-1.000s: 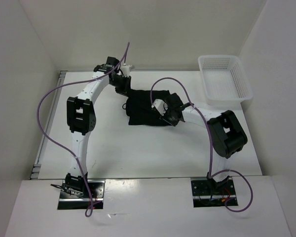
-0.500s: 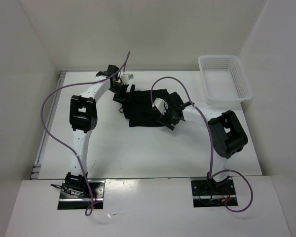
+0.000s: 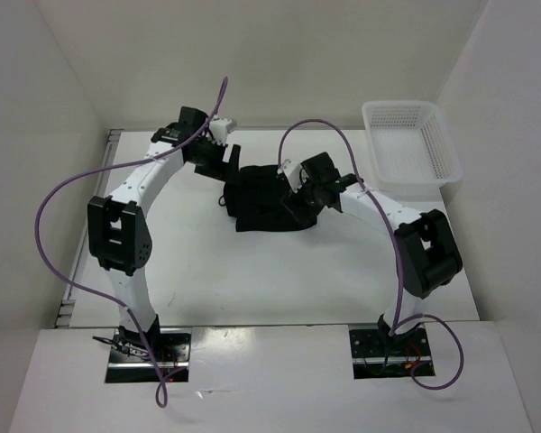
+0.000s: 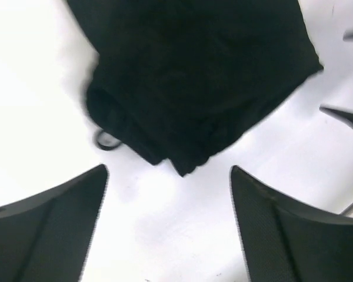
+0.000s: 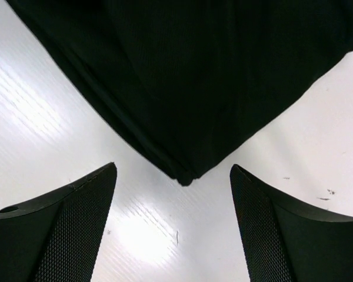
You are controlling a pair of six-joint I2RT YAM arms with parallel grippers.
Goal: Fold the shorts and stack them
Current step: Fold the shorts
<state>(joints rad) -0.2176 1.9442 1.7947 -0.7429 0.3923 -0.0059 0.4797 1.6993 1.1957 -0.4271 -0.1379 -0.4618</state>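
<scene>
Top external view puts the shorts (image 3: 263, 200), a near-square bundle, mid-tabletop (image 3: 252, 275), with my left claw (image 3: 222, 161) just off their 10 o'clock corner and my right claw (image 3: 298, 198) over their 3 o'clock edge. Both claws gape wide, holding nothing; my right looks nearer.

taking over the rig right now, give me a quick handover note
Left gripper: open, empty, just left of the shorts.
Right gripper: open, empty, above their right corner.
Things: shorts lie as a folded black bundle on the table, drawstring loop poking out; white mesh basket at the far right corner.
Done: fold looks made.
Left: probably tidying and stacking the bundle.
</scene>
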